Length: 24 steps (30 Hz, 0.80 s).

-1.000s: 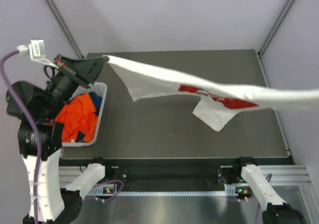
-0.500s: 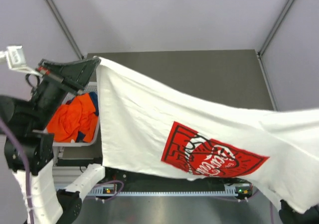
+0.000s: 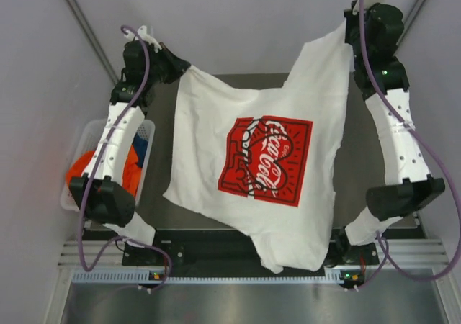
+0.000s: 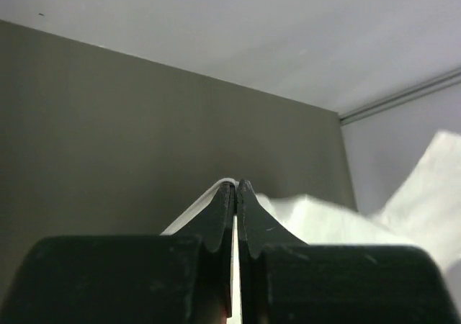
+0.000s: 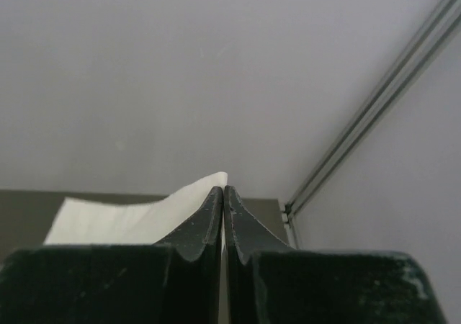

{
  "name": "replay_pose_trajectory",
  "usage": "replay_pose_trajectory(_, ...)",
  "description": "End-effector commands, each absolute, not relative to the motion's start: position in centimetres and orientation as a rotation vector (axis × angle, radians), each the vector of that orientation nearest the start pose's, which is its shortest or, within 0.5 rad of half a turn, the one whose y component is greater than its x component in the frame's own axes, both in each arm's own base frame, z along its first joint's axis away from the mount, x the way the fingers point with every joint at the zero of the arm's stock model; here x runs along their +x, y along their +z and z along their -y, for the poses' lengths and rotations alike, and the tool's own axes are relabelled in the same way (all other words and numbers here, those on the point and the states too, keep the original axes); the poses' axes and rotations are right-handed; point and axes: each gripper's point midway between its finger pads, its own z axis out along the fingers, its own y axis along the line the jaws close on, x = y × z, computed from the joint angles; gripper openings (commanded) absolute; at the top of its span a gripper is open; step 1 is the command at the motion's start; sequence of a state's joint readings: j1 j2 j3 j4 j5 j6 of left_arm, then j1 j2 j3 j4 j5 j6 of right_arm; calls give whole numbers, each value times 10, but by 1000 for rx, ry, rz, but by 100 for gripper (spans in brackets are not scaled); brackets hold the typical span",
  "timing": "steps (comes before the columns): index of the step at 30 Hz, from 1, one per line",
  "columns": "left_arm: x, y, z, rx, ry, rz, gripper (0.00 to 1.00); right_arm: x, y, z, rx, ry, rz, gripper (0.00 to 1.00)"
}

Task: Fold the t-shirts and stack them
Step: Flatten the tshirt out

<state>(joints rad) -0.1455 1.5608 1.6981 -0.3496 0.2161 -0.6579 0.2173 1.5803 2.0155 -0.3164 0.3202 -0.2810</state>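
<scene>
The white t-shirt (image 3: 216, 122) with the red rectangular print (image 3: 265, 158) hangs spread out over the table, print facing up toward the top camera. My left gripper (image 3: 186, 68) is shut on its far left corner, and my right gripper (image 3: 346, 27) is shut on its far right corner, held higher. In the left wrist view the shut left gripper (image 4: 235, 185) pinches a white edge, with cloth (image 4: 317, 216) beyond it. The right wrist view shows the right gripper (image 5: 224, 189) shut on white cloth (image 5: 122, 219). An orange t-shirt (image 3: 78, 176) and a dark blue one (image 3: 140, 147) lie in the basket.
The white lattice basket (image 3: 85, 129) stands at the table's left edge, partly under my left arm. Dark table top (image 3: 356, 144) shows to the right of the hanging shirt. Grey walls and frame rails close in the far side.
Both arms have come down, the right one swinging toward the far side of the table. The white shirt, stretched sideways and higher before, now hangs open between them with the print squarely in view.
</scene>
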Motion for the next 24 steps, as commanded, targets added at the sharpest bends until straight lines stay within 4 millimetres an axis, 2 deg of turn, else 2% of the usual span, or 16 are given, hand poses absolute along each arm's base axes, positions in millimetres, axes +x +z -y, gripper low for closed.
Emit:
replay_pose_trajectory(1, 505, 410, 112, -264, -669, -1662, 0, 464, 565, -14, -76, -112, -1331, 0)
replay_pose_trajectory(2, 513, 404, 110, -262, -673, -1668, 0, 474, 558, -14, -83, -94, -1345, 0)
replay_pose_trajectory(3, 522, 401, 107, -266, -674, -1661, 0, 499, 535, -18, -118, -68, -1391, 0)
replay_pose_trajectory(4, 539, 379, 101, -284, -669, -1691, 0, 510, 525, -15, -136, -52, -1408, 0)
replay_pose_trajectory(5, 547, 374, 100, -285, -671, -1691, 0, 519, 522, -13, -137, -34, -1410, 0)
replay_pose_trajectory(6, 555, 367, 99, -283, -682, -1700, 0, 540, 499, -21, -176, 16, -1447, 0)
replay_pose_trajectory(7, 569, 349, 96, -292, -685, -1719, 0, 548, 493, -6, -163, 17, -1456, 0)
replay_pose_trajectory(9, 581, 345, 98, -272, -721, -1717, 0, 569, 475, -12, -192, 85, -1454, 0)
replay_pose_trajectory(10, 591, 330, 97, -275, -725, -1733, 0, 576, 469, -11, -196, 101, -1454, 0)
replay_pose_trajectory(11, 596, 330, 98, -269, -731, -1730, 0, 581, 471, -14, -200, 120, -1429, 0)
replay_pose_trajectory(12, 600, 327, 97, -267, -729, -1731, 0, 592, 458, -17, -211, 144, -1444, 0)
replay_pose_trajectory(13, 607, 314, 97, -275, -725, -1751, 0, 596, 454, -20, -216, 159, -1439, 0)
replay_pose_trajectory(16, 619, 300, 93, -280, -707, -1767, 0, 614, 433, -24, -215, 200, -1440, 0)
replay_pose_trajectory(18, 624, 296, 92, -269, -698, -1767, 0, 624, 414, -25, -202, 226, -1471, 0)
replay_pose_trajectory(22, 636, 280, 88, -249, -666, -1775, 0, 635, 393, -28, -196, 260, -1490, 0)
replay_pose_trajectory(24, 643, 285, 82, -256, -638, -1766, 0, 640, 383, -19, -122, 240, -1522, 0)
